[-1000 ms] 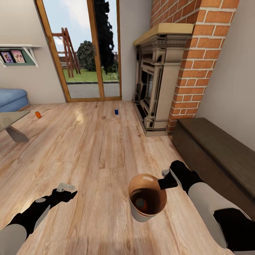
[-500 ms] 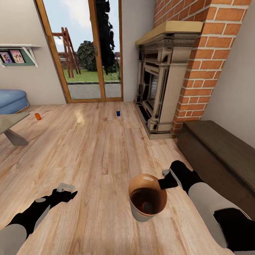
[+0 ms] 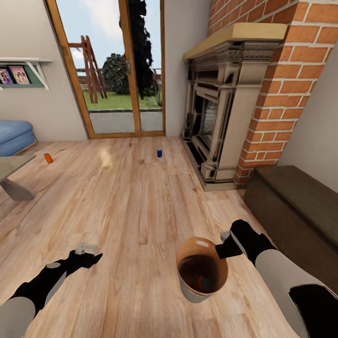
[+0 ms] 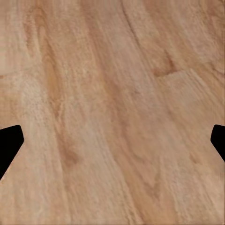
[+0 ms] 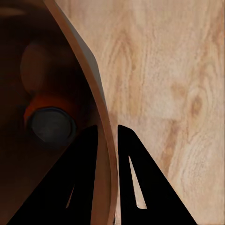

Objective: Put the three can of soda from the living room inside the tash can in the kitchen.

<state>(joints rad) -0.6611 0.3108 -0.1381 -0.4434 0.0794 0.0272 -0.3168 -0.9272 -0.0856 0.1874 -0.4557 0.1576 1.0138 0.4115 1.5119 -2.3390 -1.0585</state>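
Note:
I am in the living room. My right gripper point(image 3: 224, 245) is shut on the rim of the tash can point(image 3: 202, 271), a tapered bucket with a brown inside, held over the wood floor. In the right wrist view the fingers point(image 5: 82, 164) pinch the tash can's wall point(image 5: 101, 122), and an orange can of soda point(image 5: 50, 123) with a silvery top lies inside. A second orange can of soda point(image 3: 48, 158) lies on the floor at far left. A dark blue can of soda point(image 3: 159, 153) stands near the glass doors. My left gripper point(image 3: 89, 249) hovers open over bare floor, its fingertips point(image 4: 9, 145) far apart.
A brick fireplace point(image 3: 225, 103) stands ahead right, with a dark wooden bench point(image 3: 300, 206) along the right wall. A blue sofa point(image 3: 14, 136) and a low table point(image 3: 11, 176) sit at far left. Wood-framed glass doors point(image 3: 117, 70) close the far wall.
The whole view has shifted: the fireplace and bench have drawn closer and slid right, the table and orange can left. The bucket sits slightly lower right in the picture.

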